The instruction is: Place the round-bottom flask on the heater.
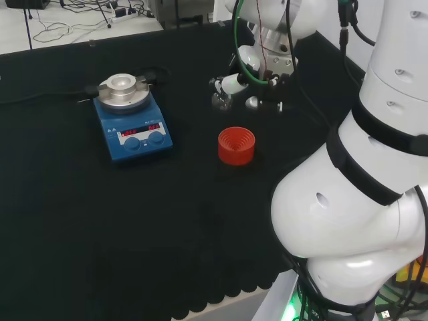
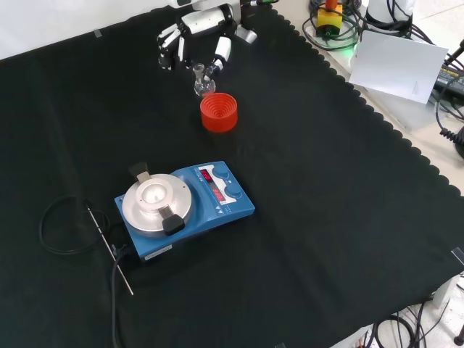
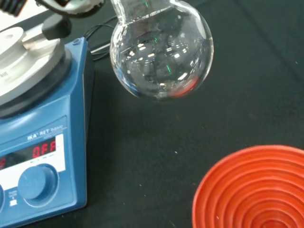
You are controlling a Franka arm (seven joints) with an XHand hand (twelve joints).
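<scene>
A clear round-bottom flask (image 2: 204,85) hangs by its neck from the hand (image 2: 203,22), well above the cloth, and looks empty. The hand's fingers curl round the neck, so it is shut on the flask. In the head view the flask (image 1: 221,100) shows below the hand (image 1: 231,83), behind the red ribbed ring stand (image 1: 236,145). In the front view the stand (image 2: 218,112) sits bare, just in front of the flask. The blue heater (image 2: 217,197), with a round metal top plate (image 2: 156,203), stands nearer the camera. In the wrist view the flask (image 3: 161,52) floats between heater (image 3: 42,142) and stand (image 3: 256,190).
In the front view a coiled black cable (image 2: 61,226) and a thin metal rod (image 2: 112,254) lie left of the heater. The arm's white links (image 1: 361,200) stand at the right of the head view. The cloth's scalloped edge (image 2: 377,123) runs down the front view's right.
</scene>
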